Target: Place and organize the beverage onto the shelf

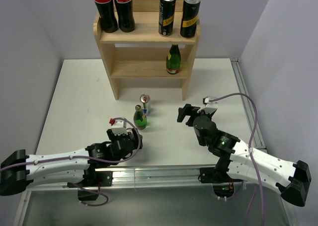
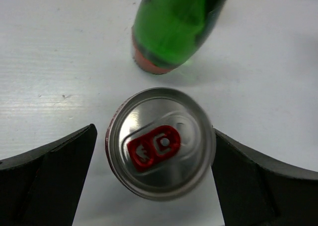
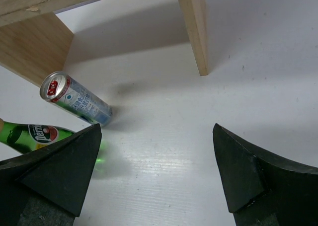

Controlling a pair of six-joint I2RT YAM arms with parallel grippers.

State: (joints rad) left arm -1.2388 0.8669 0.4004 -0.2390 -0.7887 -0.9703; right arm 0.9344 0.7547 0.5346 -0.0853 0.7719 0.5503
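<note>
At the lower left of the top view my left arm lies low along the table (image 1: 74,97), its gripper (image 2: 154,132) spread wide; the wrist view shows the can (image 2: 161,146) top between my fingers, with the bottle (image 2: 174,27) just beyond. My right arm reaches in from the lower right, gripper (image 3: 156,127) equally wide and holding nothing, pointed toward the shelf (image 1: 147,36) at top centre.
</note>
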